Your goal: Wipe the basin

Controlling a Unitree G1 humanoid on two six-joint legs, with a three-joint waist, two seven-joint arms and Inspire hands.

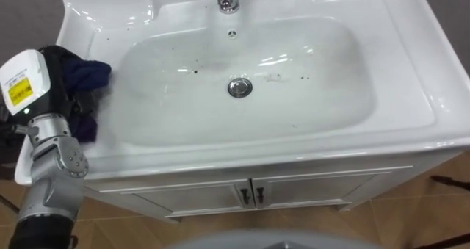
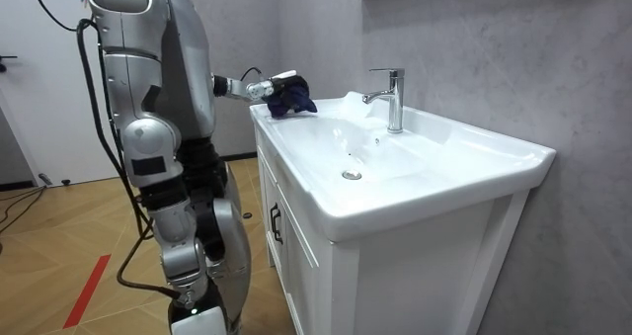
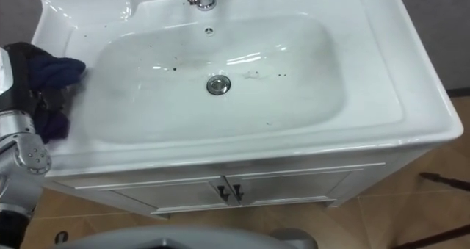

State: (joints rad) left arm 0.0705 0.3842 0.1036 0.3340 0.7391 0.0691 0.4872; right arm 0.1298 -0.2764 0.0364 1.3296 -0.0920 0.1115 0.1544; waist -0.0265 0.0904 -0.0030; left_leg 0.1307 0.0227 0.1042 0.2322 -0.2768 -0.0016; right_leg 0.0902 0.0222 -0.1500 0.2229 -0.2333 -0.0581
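Gripping the dark cloth, the left hand should press it flat and sweep to its right, into the basin, over the specks.

The white basin carries a dark blue cloth on its left rim.

The white basin is a wide, shallow, glossy bowl with a metal drain at its centre. Dark specks are scattered over it. A dark blue cloth sits bunched on its left rim, clutched in the left hand.
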